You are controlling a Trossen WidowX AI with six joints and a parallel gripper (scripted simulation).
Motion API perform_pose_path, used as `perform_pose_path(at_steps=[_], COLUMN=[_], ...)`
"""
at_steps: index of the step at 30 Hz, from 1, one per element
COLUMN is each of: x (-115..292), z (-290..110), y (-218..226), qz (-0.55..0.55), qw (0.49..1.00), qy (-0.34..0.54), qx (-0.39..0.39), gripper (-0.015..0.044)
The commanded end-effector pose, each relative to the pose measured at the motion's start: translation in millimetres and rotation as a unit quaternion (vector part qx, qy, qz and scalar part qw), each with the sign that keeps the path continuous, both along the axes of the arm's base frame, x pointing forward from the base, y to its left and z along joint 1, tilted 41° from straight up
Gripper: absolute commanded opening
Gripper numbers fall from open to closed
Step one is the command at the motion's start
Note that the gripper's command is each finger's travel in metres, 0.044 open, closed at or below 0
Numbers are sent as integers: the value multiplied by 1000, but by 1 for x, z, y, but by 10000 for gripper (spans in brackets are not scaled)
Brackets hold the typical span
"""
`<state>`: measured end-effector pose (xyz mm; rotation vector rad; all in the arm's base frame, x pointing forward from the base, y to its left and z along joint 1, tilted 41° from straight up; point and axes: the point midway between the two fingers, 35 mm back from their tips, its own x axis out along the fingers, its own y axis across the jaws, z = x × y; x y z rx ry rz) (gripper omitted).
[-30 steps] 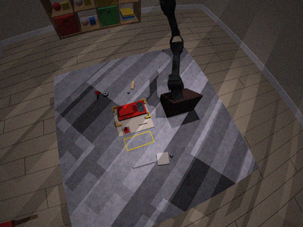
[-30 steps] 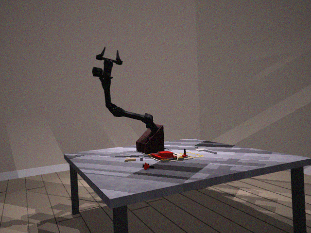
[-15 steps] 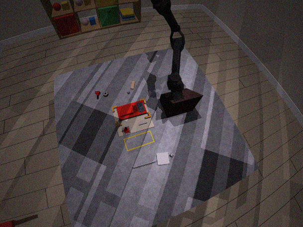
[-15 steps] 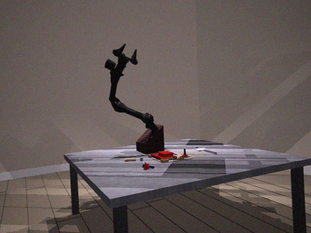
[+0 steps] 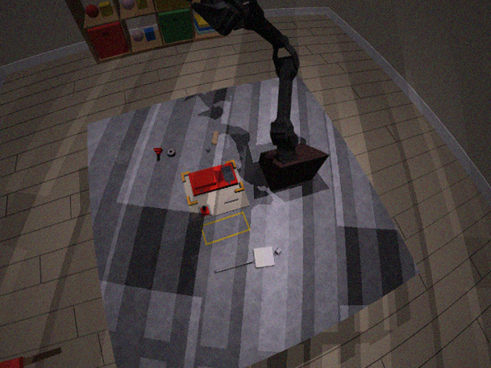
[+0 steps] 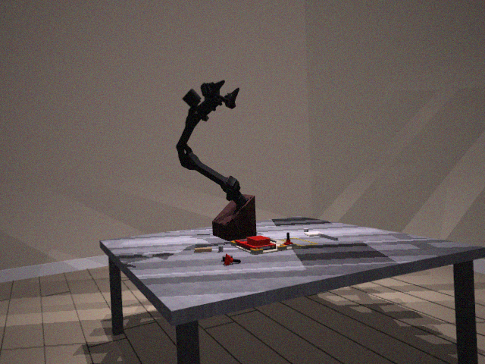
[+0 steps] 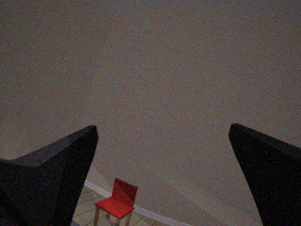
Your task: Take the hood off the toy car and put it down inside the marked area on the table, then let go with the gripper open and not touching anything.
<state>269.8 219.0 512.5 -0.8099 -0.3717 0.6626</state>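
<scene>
The toy car (image 5: 214,183) (image 6: 258,241) is a low red body on a cream plate (image 5: 234,206) with orange corner brackets. Its left part in the top view is a raised red block and its right part has a dark grey panel; I cannot tell surely which part is the hood, and none lies apart as a loose panel. The marked area (image 5: 228,236) is a yellow outline on the table just in front of the plate, with nothing inside. My gripper (image 6: 231,85) (image 7: 166,132) is open and empty, high above the table and far from the car.
A red piece with a black stem (image 5: 204,210) (image 6: 288,240) stands on the plate's near edge. Behind lie a red-and-black piece (image 5: 157,152), a ring (image 5: 171,152) and a wooden block (image 5: 215,137). In front lie a white square (image 5: 263,257), a thin rod (image 5: 234,267) and a small cube (image 5: 278,251).
</scene>
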Motion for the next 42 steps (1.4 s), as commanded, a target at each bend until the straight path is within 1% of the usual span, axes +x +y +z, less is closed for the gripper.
perform_pose_path(at_steps=[1, 11, 21, 32, 42], x=[24, 82, 123, 143, 135], z=[-25, -101, -188, -284, -367], y=[-4, -26, -60, -115, -174], qz=[-34, -138, -253, -387, -510], qw=[998, 975, 924, 836, 727], qy=[48, 172, 287, 388, 456], qx=[-3, -10, -20, -33, -51], gripper=[440, 440, 440, 440, 440])
